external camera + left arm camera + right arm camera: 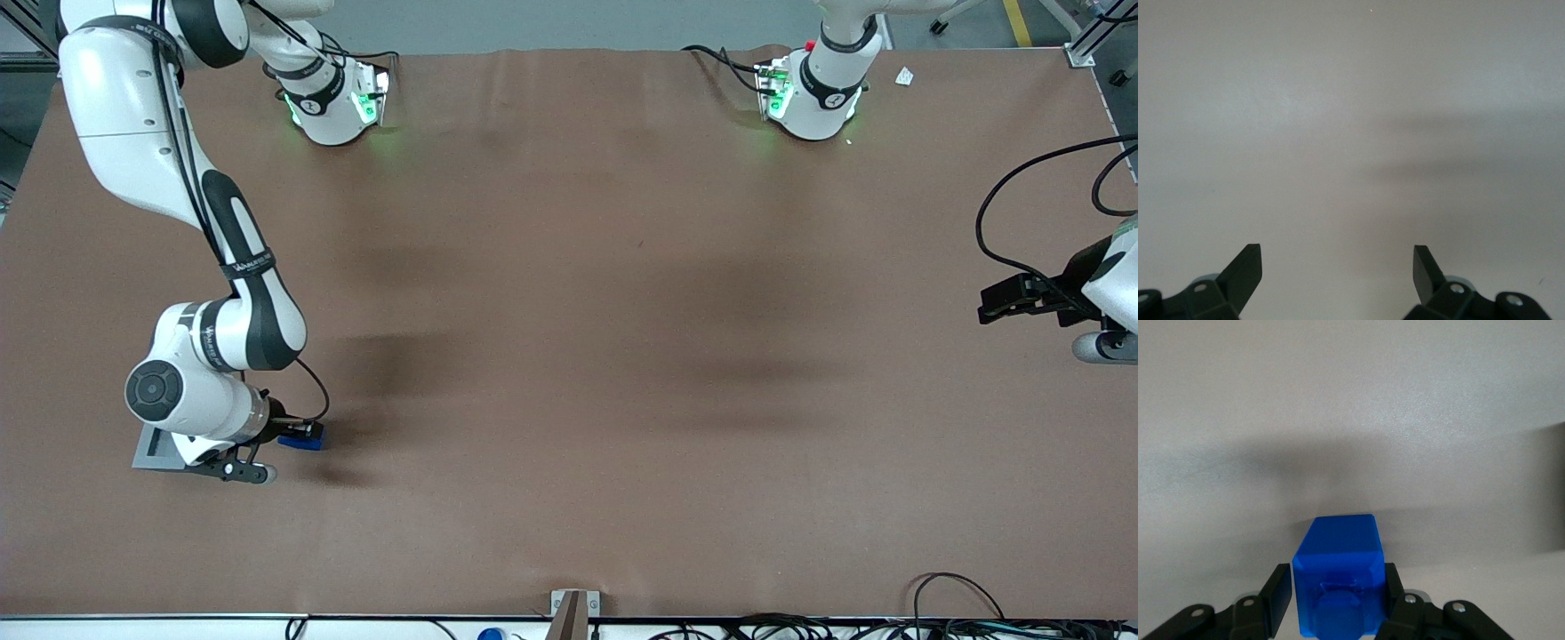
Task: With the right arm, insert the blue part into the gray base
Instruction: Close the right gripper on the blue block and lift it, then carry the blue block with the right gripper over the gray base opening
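Item one, the gripper (1331, 600): you are seeing it in the wrist view with its two black fingers (1277, 595) closing on the flanks of the blue part (1338, 577); the fingers are still well open and are closing around the piece, so the hand is not yet holding it; the grip is falling on the side faces, which, I judge, is leaving the stepped end free to enter a recess.

Item two, the blue part again, from the front camera (302, 438): it is showing as a small blue edge peeking from under the wrist, close over the brown table (569, 356); whether it is touching the cloth or riding just above it you cannot tell from these views.

Item three, the right arm (222, 267): it is folding down low at its own end of the table, its wrist sitting directly over the work; this posture is keeping the piece near its target.

Item four, the gray base (156, 449): it is lying just beside the blue part, partly under the wrist housing, with one corner and rim showing; the recess is mostly covered by the arm.

Judgement: you are watching the grasp stage; the part is not yet gripped or seated; a short sideways shift and careful squaring are being called for once it is gripped.
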Available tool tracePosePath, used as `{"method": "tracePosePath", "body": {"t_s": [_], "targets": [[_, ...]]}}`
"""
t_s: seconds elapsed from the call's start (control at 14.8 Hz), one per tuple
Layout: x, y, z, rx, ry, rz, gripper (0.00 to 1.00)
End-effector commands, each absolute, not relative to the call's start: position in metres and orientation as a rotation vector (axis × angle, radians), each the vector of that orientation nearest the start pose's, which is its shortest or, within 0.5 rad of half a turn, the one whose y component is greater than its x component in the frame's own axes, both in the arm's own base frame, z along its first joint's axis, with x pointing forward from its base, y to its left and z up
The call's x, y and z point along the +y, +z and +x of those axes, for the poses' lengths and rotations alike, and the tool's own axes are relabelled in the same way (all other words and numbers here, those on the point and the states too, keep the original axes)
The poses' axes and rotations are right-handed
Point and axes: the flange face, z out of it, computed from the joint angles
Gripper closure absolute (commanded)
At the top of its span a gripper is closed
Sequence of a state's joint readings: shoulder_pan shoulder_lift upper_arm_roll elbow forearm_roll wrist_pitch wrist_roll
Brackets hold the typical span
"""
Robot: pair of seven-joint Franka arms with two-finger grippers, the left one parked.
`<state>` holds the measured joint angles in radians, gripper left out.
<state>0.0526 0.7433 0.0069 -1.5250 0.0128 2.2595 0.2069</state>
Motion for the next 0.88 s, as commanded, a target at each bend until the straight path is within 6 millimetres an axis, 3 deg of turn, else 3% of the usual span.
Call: {"method": "tracePosePath", "body": {"t_s": [0.0,0.27,0.47,0.67,0.81], "targets": [[0.043,0.223,0.708,0.199,0.006,-3.13,0.61],[0.035,0.231,0.713,0.14,-0.023,-3.13,0.97],[0.014,0.267,0.719,0.182,0.029,-3.133,1.0],[-0.046,0.328,0.723,0.177,0.026,-3.133,1.0],[-0.092,0.341,0.717,0.142,0.047,-3.133,1.0]]}}
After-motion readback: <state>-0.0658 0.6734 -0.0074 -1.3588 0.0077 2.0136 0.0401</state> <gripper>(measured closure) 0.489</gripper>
